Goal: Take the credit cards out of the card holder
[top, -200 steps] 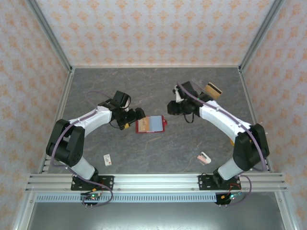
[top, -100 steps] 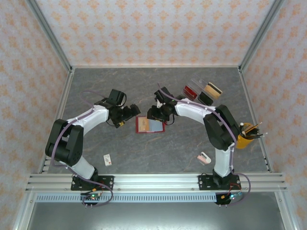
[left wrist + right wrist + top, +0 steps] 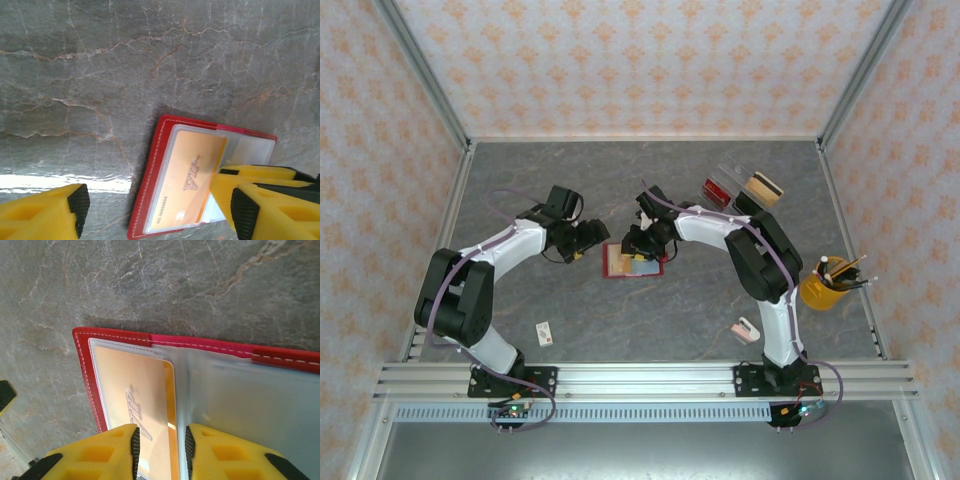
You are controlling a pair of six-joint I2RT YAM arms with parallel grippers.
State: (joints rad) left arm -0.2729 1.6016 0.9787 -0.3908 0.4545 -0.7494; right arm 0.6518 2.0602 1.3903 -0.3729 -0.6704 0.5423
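Two hands: the left hand and the right hand meet at the middle of the grey marbled counter, one on each side of the item to be worked on.
Card holder: a small red leather-like bifold wallet lies opened flat between the hands. Its clear pockets face up, so they can be reached from above.
Card: a thin yellowish-tan plastic card sits inside one clear pocket with its lettering readable through the film. It is not yet drawn out. The neighbouring pocket looks empty, though glare leaves this uncertain.
Left hand, wrist view: the fingers are spread wide. One hangs over bare counter beside the red border, the other over the wallet's far half. The likely purpose is to steady the wallet against sliding.
Right hand, wrist view: the fingers are drawn near together with a narrow gap, poised over the card's inner edge by the fold. Nothing appears pinched, and contact with the film cannot be told.
Step in hand: lining up on the card's free edge, early in the task.
Risk: a flat card under film offers little purchase, so the wallet may lift with it.
Bystanders: a clear plastic tray and a yellow pen cup stand well apart.
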